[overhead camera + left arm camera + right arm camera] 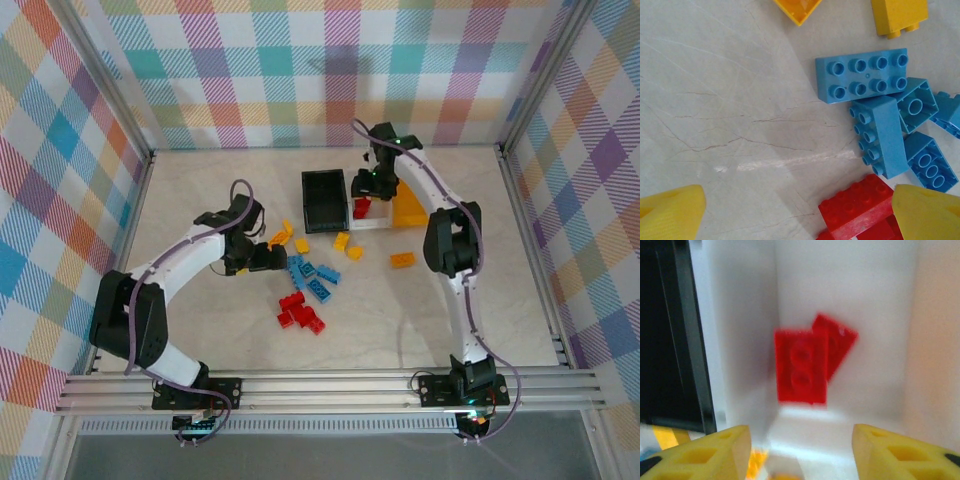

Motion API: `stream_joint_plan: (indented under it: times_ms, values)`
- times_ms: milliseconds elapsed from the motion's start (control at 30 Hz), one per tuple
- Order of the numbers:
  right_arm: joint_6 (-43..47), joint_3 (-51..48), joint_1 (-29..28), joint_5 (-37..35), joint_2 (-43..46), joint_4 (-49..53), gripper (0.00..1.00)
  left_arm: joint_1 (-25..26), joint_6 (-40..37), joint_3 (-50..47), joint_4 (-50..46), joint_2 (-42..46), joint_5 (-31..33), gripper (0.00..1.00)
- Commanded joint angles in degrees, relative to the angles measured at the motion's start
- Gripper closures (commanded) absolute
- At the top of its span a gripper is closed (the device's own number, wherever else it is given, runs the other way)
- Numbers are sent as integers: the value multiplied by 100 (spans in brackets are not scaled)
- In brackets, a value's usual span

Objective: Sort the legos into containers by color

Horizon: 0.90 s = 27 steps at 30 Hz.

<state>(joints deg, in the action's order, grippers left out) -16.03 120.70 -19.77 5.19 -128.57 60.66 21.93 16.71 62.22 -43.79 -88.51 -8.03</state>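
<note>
Though blurred, two overlapping red legos

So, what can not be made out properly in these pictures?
- Right wrist view: the red bricks in the white bin are blurred; studs unreadable.
- Left wrist view: the red brick is cut off by the bottom edge.
- Top view: the right arm hides part of the orange bin.

Blue legos rt, red lego btm, tool fingers apart.
</note>
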Motion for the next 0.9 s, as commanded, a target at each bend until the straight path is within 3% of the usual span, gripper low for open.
stream_joint_plan:
  times_ms: [0, 100, 233, 400, 633, 867]
  values:
    - [-183, -1218, -124, -441, 1256, 331, 33, 125, -134, 177, -55, -112, -24, 4]
    - [-377, -2708, -97, -810, 2172, 278, 21, 158, -91, 159, 83, -196, -96, 4]
    - [-163, -3710, -53, -783, 2536, 228, 10, 171, -46, 218, 201, -340, -237, 4]
    - [490, -3708, -51, -798, 2078, 108, 3, 179, -104, 404, 124, -451, -300, 4]
    - [865, -3313, -23, -1382, 1440, 235, 3, 175, -127, 402, 38, -345, -214, 4]
    - [895, -3164, 126, -1280, 1104, 155, 6, 172, -27, 197, 84, -192, -165, 4]
